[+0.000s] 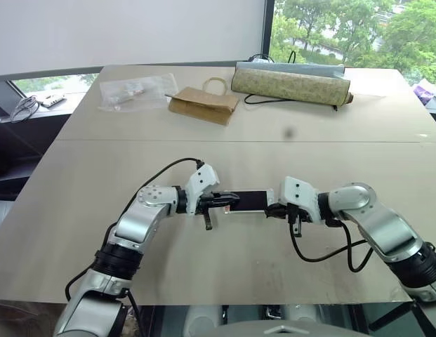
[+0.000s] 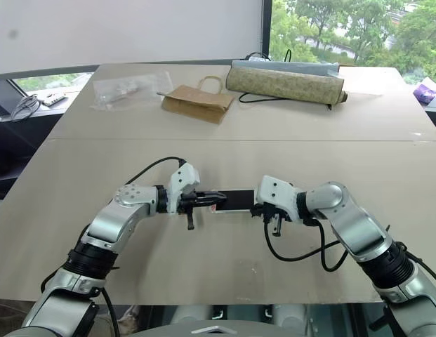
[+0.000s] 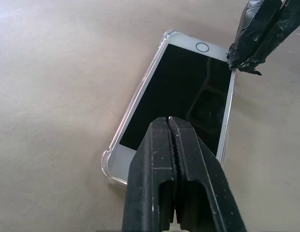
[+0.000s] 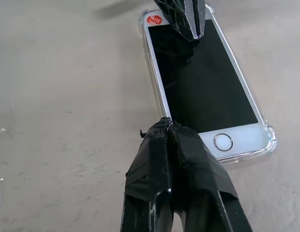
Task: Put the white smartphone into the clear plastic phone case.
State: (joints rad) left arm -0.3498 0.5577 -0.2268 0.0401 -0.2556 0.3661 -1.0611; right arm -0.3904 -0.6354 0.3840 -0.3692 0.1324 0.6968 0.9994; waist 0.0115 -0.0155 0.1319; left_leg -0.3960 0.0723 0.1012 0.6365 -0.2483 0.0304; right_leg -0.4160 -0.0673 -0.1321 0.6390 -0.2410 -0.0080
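1. Centrally, on the table [image 1: 98, 210], the white smartphone [image 3: 188, 96] is seen lying screen up inside the clear plastic phone case [image 3: 109, 166], between both arms
2. Left gripper [image 3: 170, 118] and right gripper [image 4: 168, 123] are both clenched, grasping nothing, tips held at opposite phone ends
3. The seating step is judged underway; firm corner presses are probably called for next

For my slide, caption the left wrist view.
Shut left gripper over white smartphone seated in clear plastic phone case.
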